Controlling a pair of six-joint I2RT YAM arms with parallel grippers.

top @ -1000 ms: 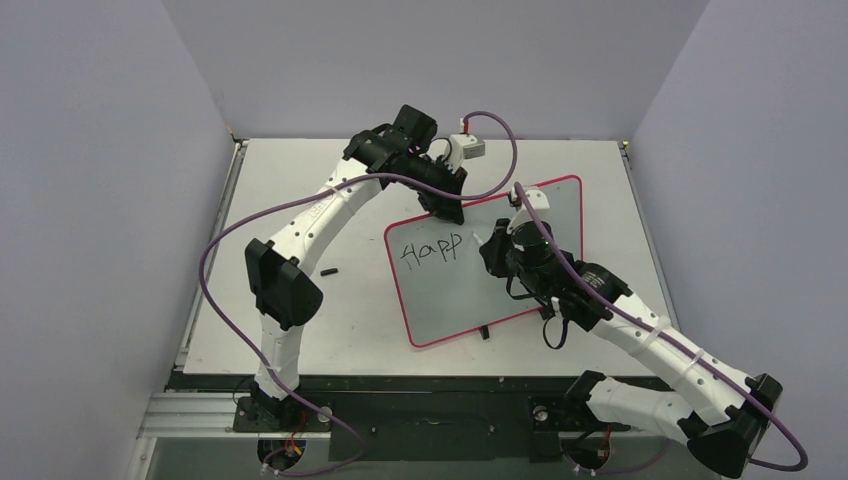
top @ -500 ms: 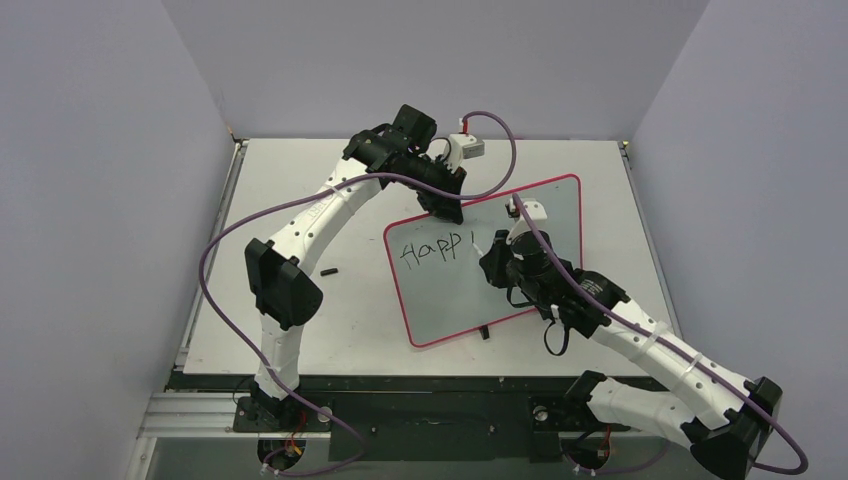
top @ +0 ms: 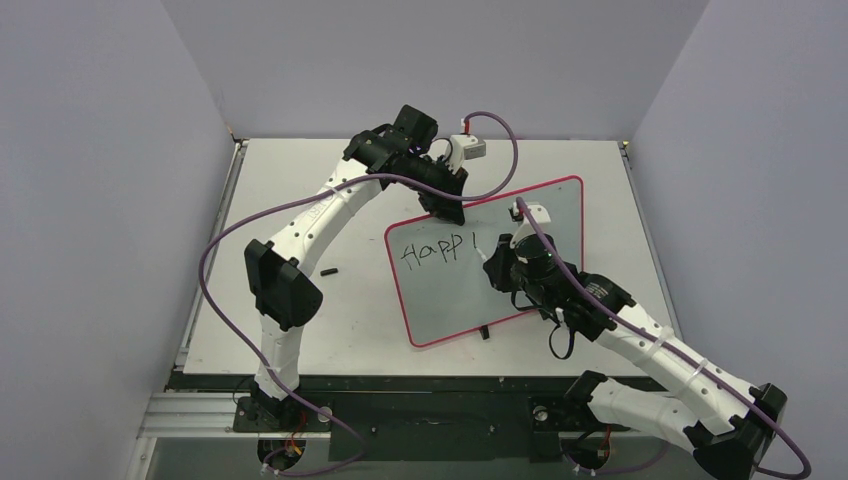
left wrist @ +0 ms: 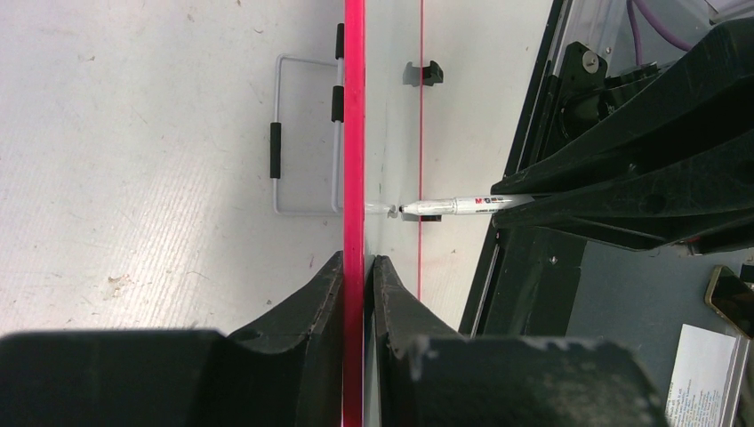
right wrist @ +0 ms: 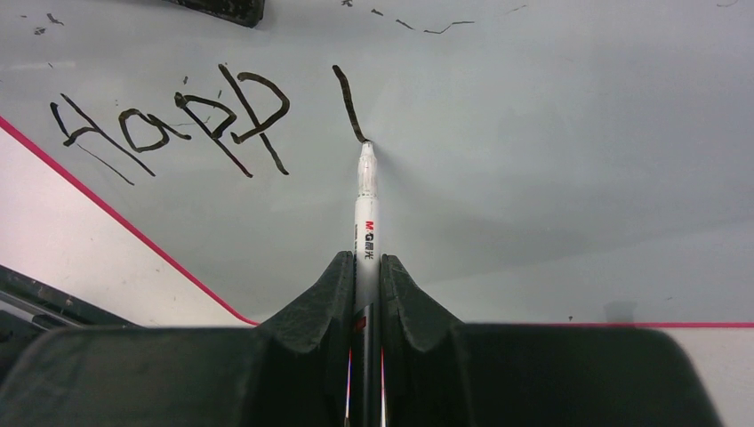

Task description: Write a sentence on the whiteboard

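Gripping a white marker (right wrist: 365, 200), the right gripper (right wrist: 365, 267) has its two fingers drawn in narrow around the barrel. The marker sticks straight out past the fingertips, in line with the gripper. Its label reads "M&G", followed by two small characters that I cannot make out. From above, the marker points left across the whiteboard (top: 545, 215), and its tip touches the white surface at the lower end of a short black stroke.

The whiteboard sits on the table (top: 300, 200) to the right of the middle. It is turned so that its long axis runs from the left toward the far right. A small black tab (top: 484, 331) sits on its near edge. The lettering (right wrist: 178, 120) follows that long axis and reads "Happ", then the single stroke, all in the left half.

A small black piece (top: 329, 270) lies on the table, left of the whiteboard and apart from it.

At the far edge, the left gripper (left wrist: 358, 267) is pinched narrow on the red rim, one finger on each side. Its camera sees the whiteboard edge-on. A printed card (left wrist: 707, 382) shows in that view's corner, its text too small to read.
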